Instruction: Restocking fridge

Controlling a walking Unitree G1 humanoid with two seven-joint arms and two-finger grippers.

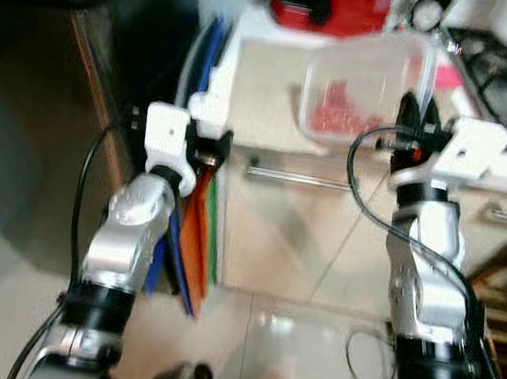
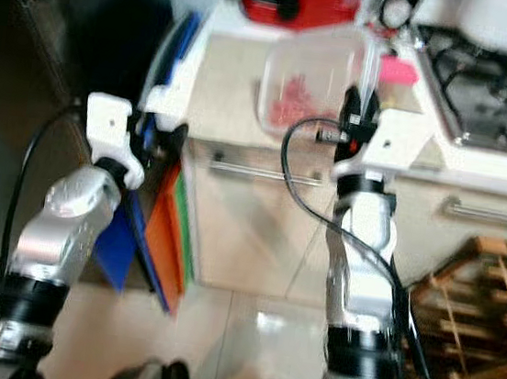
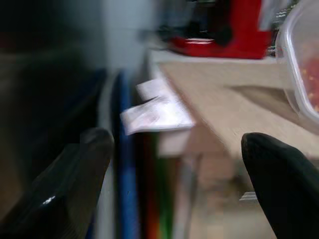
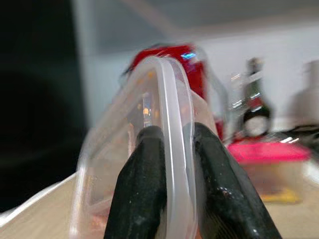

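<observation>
Tub (image 1: 363,92): clear plastic, rounded, pink bits inside, held over the beige surface (image 1: 265,98) near its front edge.
Right claw (image 4: 172,164): pinched on the tub's rim.
Left claw (image 3: 184,174): spread wide, empty, beside the surface's left edge.

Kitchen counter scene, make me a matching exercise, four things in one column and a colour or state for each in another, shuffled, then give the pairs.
Things:
1. Container
2. Left gripper
3. Appliance
4. Boards beside the counter

Colours or states:
A. Red, at the back of the counter
B. Clear plastic with pink food inside, pinched at its rim by the right gripper
C. Blue, orange and green, standing on edge
D. Fingers apart, holding nothing

Pairs: 1-B, 2-D, 3-A, 4-C
</observation>
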